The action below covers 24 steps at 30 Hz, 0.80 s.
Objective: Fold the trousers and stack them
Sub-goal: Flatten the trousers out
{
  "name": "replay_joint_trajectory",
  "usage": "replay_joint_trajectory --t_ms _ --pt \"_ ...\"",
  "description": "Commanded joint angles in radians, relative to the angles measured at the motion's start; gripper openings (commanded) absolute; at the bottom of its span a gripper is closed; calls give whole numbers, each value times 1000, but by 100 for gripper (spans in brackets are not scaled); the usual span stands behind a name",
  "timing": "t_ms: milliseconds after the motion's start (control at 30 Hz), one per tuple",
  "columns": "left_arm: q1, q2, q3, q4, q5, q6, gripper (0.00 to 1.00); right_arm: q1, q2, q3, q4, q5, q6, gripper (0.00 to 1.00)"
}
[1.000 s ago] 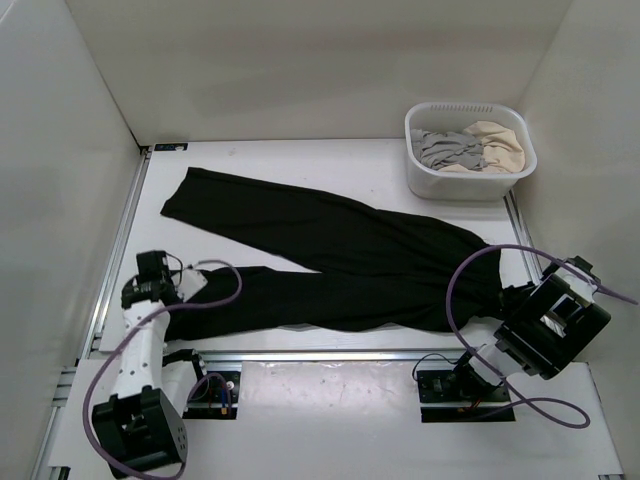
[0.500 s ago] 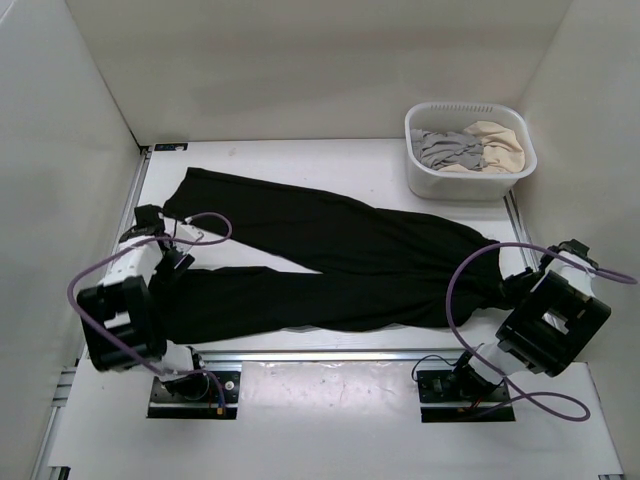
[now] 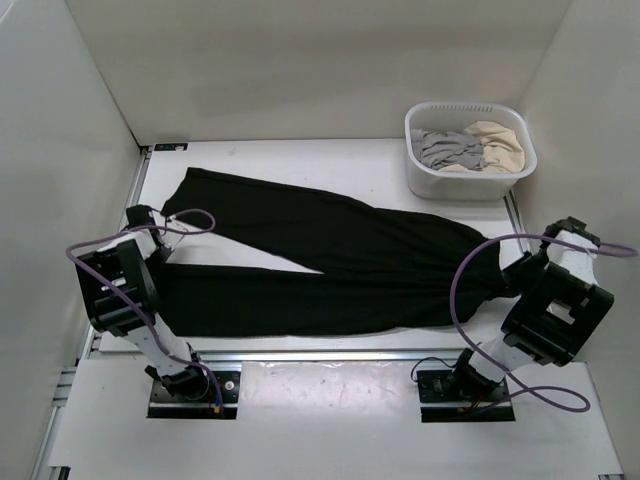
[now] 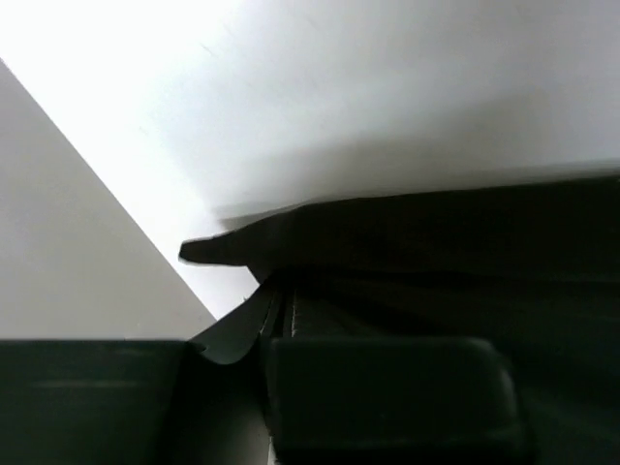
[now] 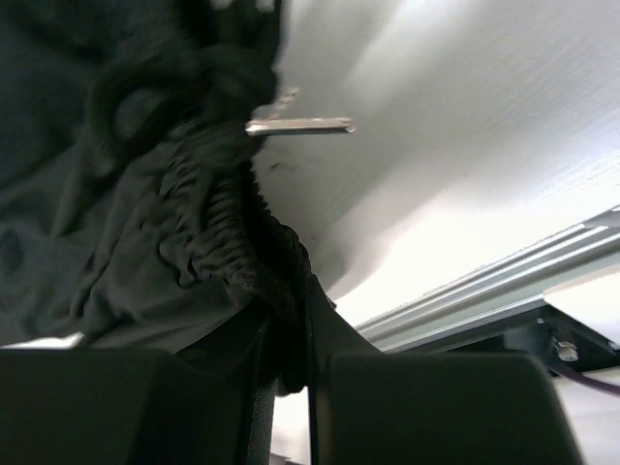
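The black trousers (image 3: 340,260) lie spread across the table, waist at the right and both legs running left. My left gripper (image 3: 160,262) is at the cuff end of the near leg. In the left wrist view its fingers (image 4: 387,387) are shut on the hem of the trousers (image 4: 436,242). My right gripper (image 3: 510,277) is at the waist. In the right wrist view it (image 5: 291,358) is shut on the gathered elastic waistband (image 5: 213,213). The far leg (image 3: 250,205) lies free, angled toward the back left.
A white basket (image 3: 415,170) at the back right holds a grey garment (image 3: 445,148) and a beige garment (image 3: 497,145). Aluminium rails (image 3: 330,354) run along the table's front and sides. White walls close in on the left, back and right.
My left arm swung from the front edge up to the near leg's cuff and shut on it; that leg now lies straighter. The right gripper shifted slightly backward with the waistband.
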Motion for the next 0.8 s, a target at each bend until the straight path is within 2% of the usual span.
replay_joint_trajectory --t_ms 0,100,200,333,367,400,433,467,500,533,600,667,767 --pt "17 40 76 61 47 -98 14 60 0 126 -82 84 -33 7" --pt "17 61 194 61 71 -191 14 96 -10 201 -139 138 -42 7" --pt "2 96 268 41 74 -202 14 96 -10 211 -161 172 -51 7" --pt "2 106 233 8 45 -161 30 96 -10 120 -129 194 -51 10" --pt "2 106 198 7 33 -161 40 96 -10 79 -118 194 -51 11" --pt "2 94 182 7 33 -147 46 96 -1 62 -99 194 -51 12" --pt "2 93 173 7 24 -147 53 96 -1 47 -89 194 -51 16" --pt "14 93 173 7 24 -161 63 96 -1 36 -78 194 -51 24" --pt "14 84 173 7 24 -171 64 96 -1 27 -58 177 -51 49" --pt "26 68 182 7 24 -181 64 96 -1 27 -49 163 -51 61" --pt "26 -10 182 -3 53 -181 66 96 -16 48 -49 154 -51 73" --pt "26 -86 162 -17 91 -123 68 105 -41 57 -58 193 -51 79" --pt "26 -176 96 -92 65 -105 71 114 -94 71 -91 281 -41 80"
